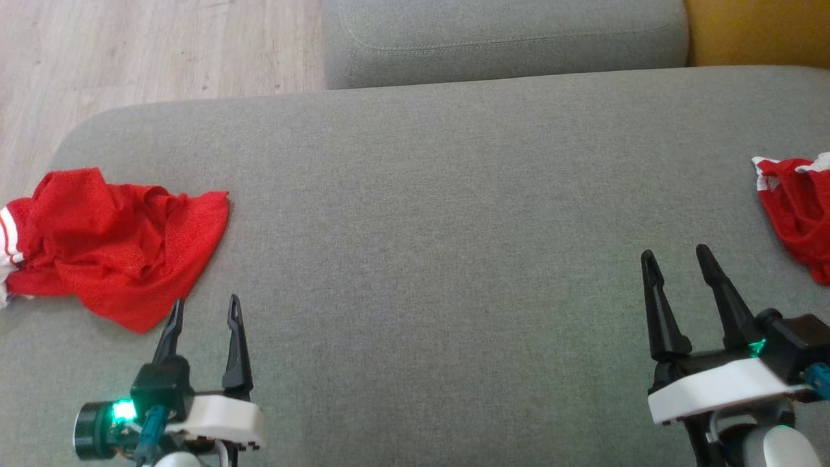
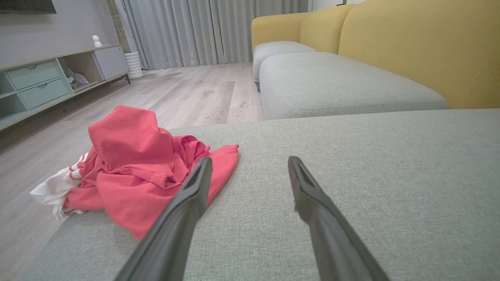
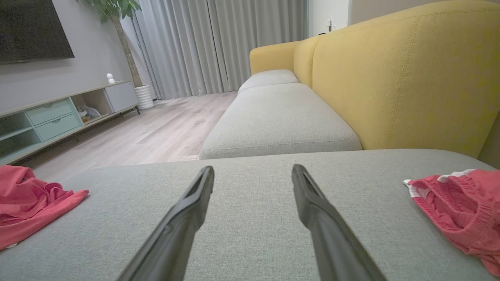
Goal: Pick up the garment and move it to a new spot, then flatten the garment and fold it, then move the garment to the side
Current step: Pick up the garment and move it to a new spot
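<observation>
A crumpled red garment [image 1: 110,243] with white trim lies at the left end of the grey sofa cushion [image 1: 428,227], also seen in the left wrist view [image 2: 136,175] and the right wrist view [image 3: 27,201]. A second red garment [image 1: 797,207] with white trim lies at the cushion's right edge [image 3: 461,207]. My left gripper [image 1: 206,310] is open just below the left garment, holding nothing [image 2: 248,164]. My right gripper [image 1: 677,258] is open and holds nothing, left of the right garment [image 3: 252,171].
Another grey cushion [image 1: 506,39] lies beyond, with the yellow sofa back [image 3: 390,82] to the right. Wooden floor [image 1: 142,52] lies past the cushion's left and far edges. A TV cabinet [image 2: 47,78] stands across the room.
</observation>
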Robot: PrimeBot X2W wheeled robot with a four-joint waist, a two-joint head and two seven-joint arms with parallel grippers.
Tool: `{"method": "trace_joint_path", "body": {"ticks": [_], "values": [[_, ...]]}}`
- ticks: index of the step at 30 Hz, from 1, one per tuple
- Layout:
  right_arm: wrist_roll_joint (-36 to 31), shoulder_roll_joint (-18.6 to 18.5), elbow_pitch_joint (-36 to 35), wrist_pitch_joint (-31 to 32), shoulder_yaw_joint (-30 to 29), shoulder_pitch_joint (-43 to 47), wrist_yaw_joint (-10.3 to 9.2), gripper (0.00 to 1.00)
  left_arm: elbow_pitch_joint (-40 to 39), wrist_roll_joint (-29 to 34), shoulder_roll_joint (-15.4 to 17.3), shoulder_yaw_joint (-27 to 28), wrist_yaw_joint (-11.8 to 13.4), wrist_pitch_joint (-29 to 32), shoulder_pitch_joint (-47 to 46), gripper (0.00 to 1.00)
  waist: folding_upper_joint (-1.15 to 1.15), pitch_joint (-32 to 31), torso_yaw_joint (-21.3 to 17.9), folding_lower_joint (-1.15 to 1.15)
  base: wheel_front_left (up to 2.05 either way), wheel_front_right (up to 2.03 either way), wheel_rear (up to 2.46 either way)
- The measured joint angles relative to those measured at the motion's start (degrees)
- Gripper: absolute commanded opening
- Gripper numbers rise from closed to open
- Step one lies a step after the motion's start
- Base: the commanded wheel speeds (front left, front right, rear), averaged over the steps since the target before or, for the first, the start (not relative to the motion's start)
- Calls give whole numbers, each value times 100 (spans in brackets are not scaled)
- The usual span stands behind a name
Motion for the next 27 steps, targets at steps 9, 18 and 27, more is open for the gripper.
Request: {"method": "trace_joint_path", "body": {"ticks": [9,18,27], "values": [[56,0,-1,51,-7,1,0,100,-18,-49,18,-5,8,0,6,100,0,56,37,0,0,0,0],[-29,2,-165,103,-103,-20,-1,100,-138,-16,3,-8,46,-278,-188,100,0,250,354,0,0,0,0],[-148,-211,-554,248,-12,-284,-1,100,-104,134,-417,73,-213,-575,-809,100,0,590,1200,2,0,0,0]]}}
